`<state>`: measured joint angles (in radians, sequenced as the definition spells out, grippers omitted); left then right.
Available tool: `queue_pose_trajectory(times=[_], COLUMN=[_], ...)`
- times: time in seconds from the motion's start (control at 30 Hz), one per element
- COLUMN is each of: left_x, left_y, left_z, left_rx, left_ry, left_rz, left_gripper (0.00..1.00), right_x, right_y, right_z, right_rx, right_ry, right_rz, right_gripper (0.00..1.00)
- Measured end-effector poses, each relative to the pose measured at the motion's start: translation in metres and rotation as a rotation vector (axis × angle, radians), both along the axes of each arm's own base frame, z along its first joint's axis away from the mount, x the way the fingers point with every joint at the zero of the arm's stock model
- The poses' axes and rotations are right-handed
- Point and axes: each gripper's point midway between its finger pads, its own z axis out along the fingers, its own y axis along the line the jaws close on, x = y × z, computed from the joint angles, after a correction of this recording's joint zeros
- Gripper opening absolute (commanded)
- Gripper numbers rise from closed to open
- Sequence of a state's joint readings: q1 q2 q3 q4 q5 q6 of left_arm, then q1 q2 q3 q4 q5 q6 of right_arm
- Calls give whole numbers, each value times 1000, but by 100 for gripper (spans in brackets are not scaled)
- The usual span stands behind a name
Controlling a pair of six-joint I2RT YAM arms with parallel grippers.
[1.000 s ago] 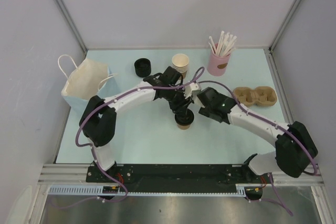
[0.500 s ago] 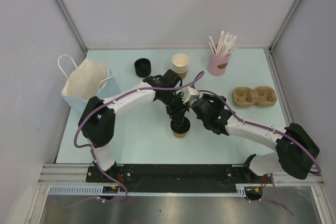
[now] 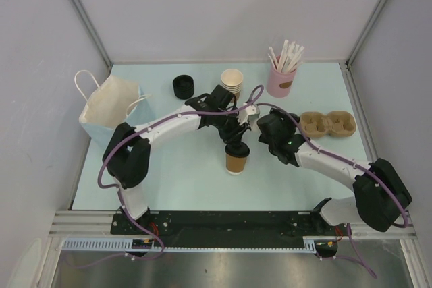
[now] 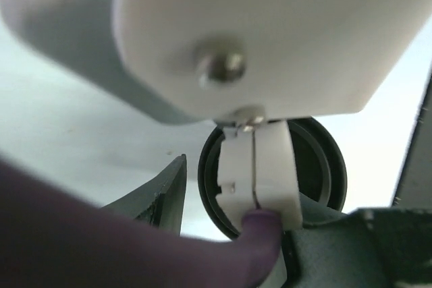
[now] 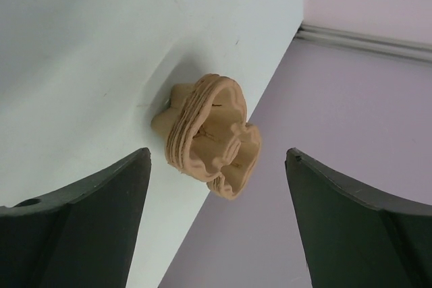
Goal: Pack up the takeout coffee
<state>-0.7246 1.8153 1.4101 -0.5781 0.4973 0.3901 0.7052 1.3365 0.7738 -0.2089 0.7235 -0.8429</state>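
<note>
The takeout coffee (image 3: 237,160), a brown paper cup with a black lid, stands upright on the pale blue table between the two arms. My left gripper (image 3: 235,137) grips it by the lid. In the left wrist view the black lid (image 4: 314,166) lies between my dark fingers (image 4: 170,190), with a sliver of table showing between the left finger and the lid's rim. My right gripper (image 3: 265,126) is open and empty to the right of the cup, clear of it. It faces the brown pulp cup carrier (image 5: 209,133).
A white paper bag (image 3: 108,106) with handles stands at the left. A black stack of lids (image 3: 183,86), a stack of lidless brown cups (image 3: 231,81) and a pink cup of white sticks (image 3: 281,79) line the back. The pulp carrier (image 3: 328,124) lies at the right.
My right gripper has opened wider and pulled back slightly. The cup now stands upright, and my left gripper is still on the lid.
</note>
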Motion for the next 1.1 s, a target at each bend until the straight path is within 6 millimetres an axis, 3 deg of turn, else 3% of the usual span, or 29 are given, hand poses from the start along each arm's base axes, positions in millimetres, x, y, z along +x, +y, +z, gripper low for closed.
queue_pose_trajectory(times=[0.27,0.53,0.73,0.87,1.0,1.1], left_x=[11,21,22,38,74,89], left_y=[-2,-6,-1,30,86,124], left_z=[3,45,46,42,43,51], left_rx=[-6,-77,-67,-24,2,0], left_ry=[-54,-174,-182,-147,-115,-121], left_rz=[14,3,28,148,330,441], left_gripper=[45,45,46,47,50,53], right_x=[0,-6,-15,-20,-12,-11], right_y=[-1,9,16,33,74,97], right_z=[-3,11,2,3,18,13], right_rx=[105,327,421,547,754,862], right_ry=[45,104,194,279,367,464], right_rz=[-22,-16,-13,-6,49,57], right_gripper=[87,87,90,90,90,86])
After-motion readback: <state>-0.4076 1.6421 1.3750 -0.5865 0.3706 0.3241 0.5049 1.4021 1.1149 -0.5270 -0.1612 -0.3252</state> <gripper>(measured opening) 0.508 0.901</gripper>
